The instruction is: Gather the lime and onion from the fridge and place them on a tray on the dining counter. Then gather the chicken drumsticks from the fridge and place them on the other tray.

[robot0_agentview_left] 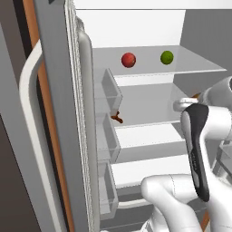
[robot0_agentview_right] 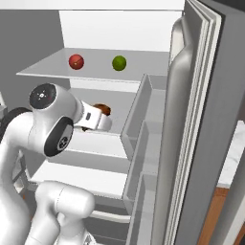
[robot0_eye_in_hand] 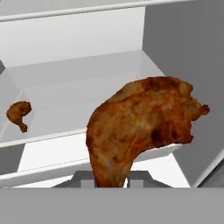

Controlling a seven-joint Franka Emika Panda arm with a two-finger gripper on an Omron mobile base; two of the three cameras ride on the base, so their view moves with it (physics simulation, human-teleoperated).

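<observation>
Closest to the hand camera, a large browned chicken drumstick (robot0_eye_in_hand: 144, 127) hangs right in front of the lens, its narrow end running down into the claw (robot0_eye_in_hand: 110, 180). Its finger tips show on either side of that end, and the claw is pressed nearly together, pinching that drumstick. The piece sits just above the front lip of a white fridge shelf (robot0_eye_in_hand: 87, 118).

A second drumstick (robot0_eye_in_hand: 18, 114), much smaller in that view, lies well apart from the claw at the far left of the same shelf, thick end up and thin end pointing down.

From the left base view the second drumstick (robot0_agentview_left: 117, 117) shows as a small brown shape on the middle shelf, next to the clear door bins (robot0_agentview_left: 108, 136); the arm's dark-striped wrist (robot0_agentview_left: 197, 149) covers the held piece almost wholly. From the right base view the held drumstick (robot0_agentview_right: 102, 110) peeks out as a brown lump just behind the white wrist (robot0_agentview_right: 93, 117), over the middle shelf.

Both base views also show the shelf above: the onion (robot0_agentview_left: 128, 60), dark red, and the lime (robot0_agentview_left: 166, 57), bright green, rest near each other but apart.

Around them stands the fridge (robot0_agentview_left: 136, 27), white inside, with both doors swung wide. The left door's long curved white handle (robot0_agentview_left: 27, 131) shows in the left base view. In the right base view, a corner of the pale marble surface (robot0_agentview_right: 232, 158) on a brown wooden base appears past the right door's edge.
</observation>
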